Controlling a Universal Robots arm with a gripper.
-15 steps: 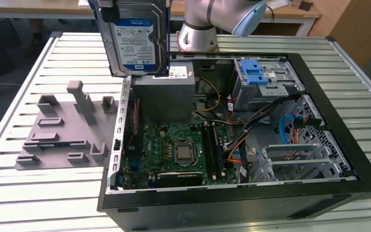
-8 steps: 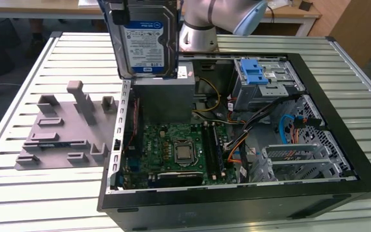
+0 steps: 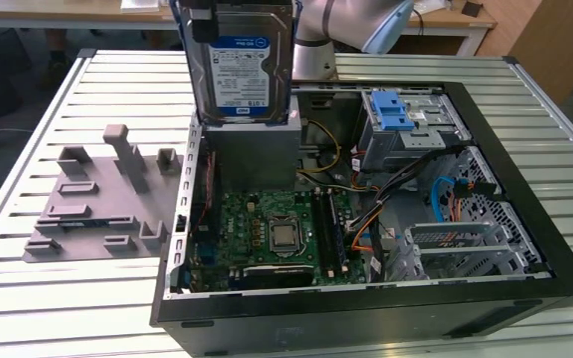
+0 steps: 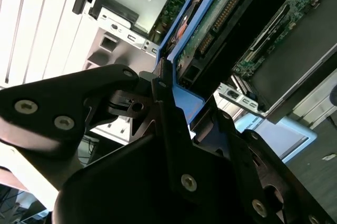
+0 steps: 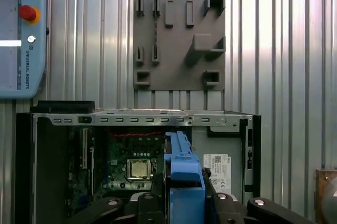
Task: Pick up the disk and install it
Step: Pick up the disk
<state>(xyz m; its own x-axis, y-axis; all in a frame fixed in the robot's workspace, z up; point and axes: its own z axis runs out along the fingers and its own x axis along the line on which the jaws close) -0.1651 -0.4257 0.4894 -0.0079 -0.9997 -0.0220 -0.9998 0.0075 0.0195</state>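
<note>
Gripper (image 5: pixel 184 197) clamped on disk (image 3: pixel 242 71), held upright above open case (image 3: pixel 366 317). Risk: edge grip lets disk tilt and snag cables (image 3: pixel 444 195) or far-right drive bay (image 3: pixel 411 127).

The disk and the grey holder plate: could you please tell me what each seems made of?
The disk looks like silver metal with a paper label; its carrier frame seems smooth blue plastic. The holder plate looks matte grey plastic, uniformly dull.
</note>
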